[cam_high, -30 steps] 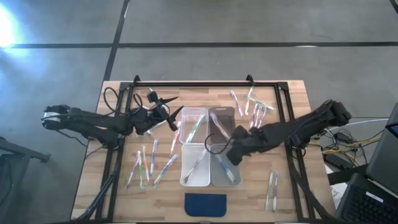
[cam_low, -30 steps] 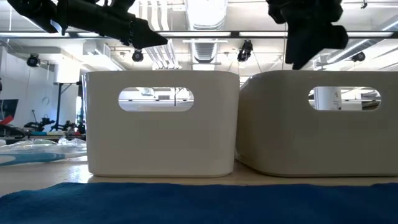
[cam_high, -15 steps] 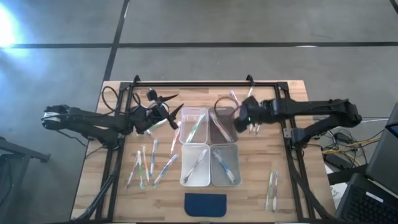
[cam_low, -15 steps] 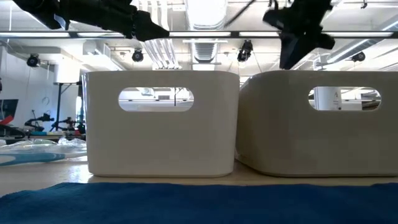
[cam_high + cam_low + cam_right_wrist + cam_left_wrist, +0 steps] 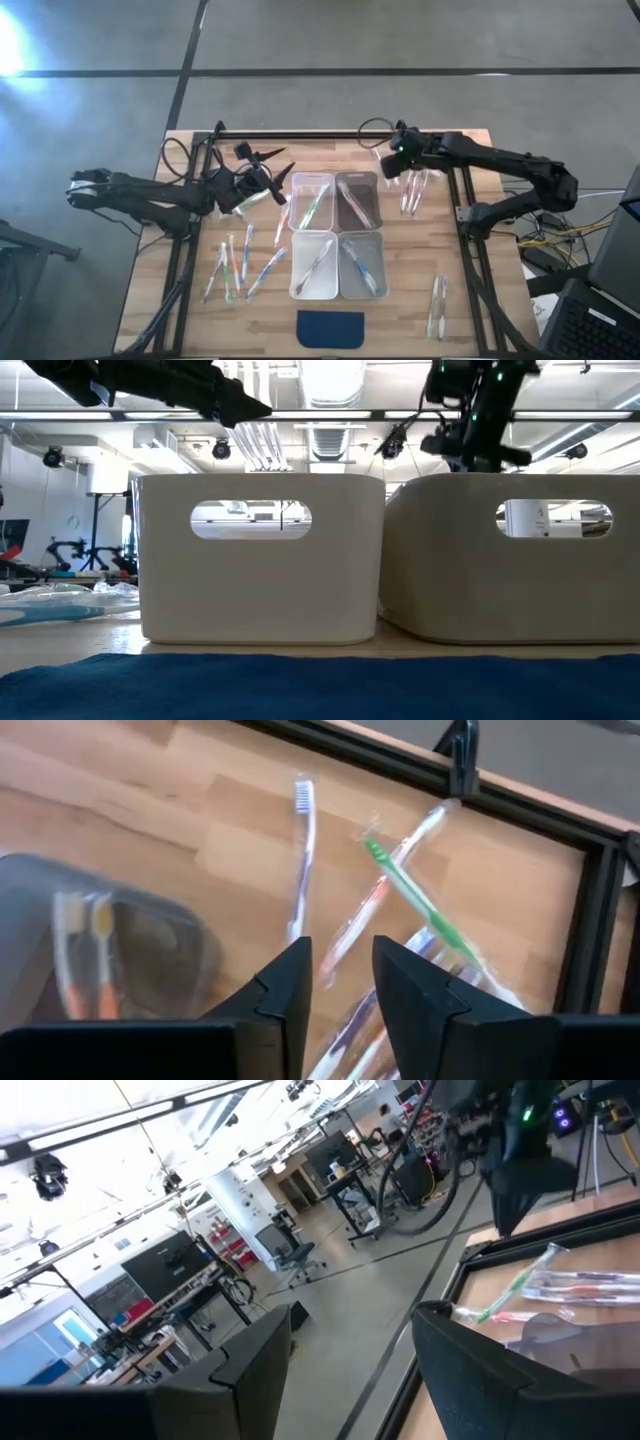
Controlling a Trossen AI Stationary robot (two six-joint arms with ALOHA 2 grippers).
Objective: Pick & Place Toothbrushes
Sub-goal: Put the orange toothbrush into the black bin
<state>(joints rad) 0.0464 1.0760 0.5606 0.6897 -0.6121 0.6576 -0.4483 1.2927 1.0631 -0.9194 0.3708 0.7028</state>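
Observation:
Wrapped toothbrushes (image 5: 408, 178) lie in a loose pile on the wooden table at the far right. My right gripper (image 5: 396, 160) hangs above that pile, pointing steeply down. In the right wrist view its fingers (image 5: 340, 1005) stand a little apart with nothing between them, over a green-handled toothbrush (image 5: 420, 915) and a white one (image 5: 300, 850). My left gripper (image 5: 275, 165) waits left of the far left bin (image 5: 312, 198), raised and partly open (image 5: 350, 1370). More toothbrushes lie at the near left (image 5: 235, 265) and the near right (image 5: 437, 305).
Four clear bins stand in a block mid-table, each with toothbrushes inside: far left, far right (image 5: 357, 198), near left (image 5: 315, 265), near right (image 5: 362, 265). A dark blue pad (image 5: 331, 328) lies at the near edge. A black frame rail (image 5: 330, 135) runs along the far edge.
My right gripper has swung from above the near right bin toward the table's far edge, past the far right bin, and now hangs over the far right pile of toothbrushes. It has turned about as it went.

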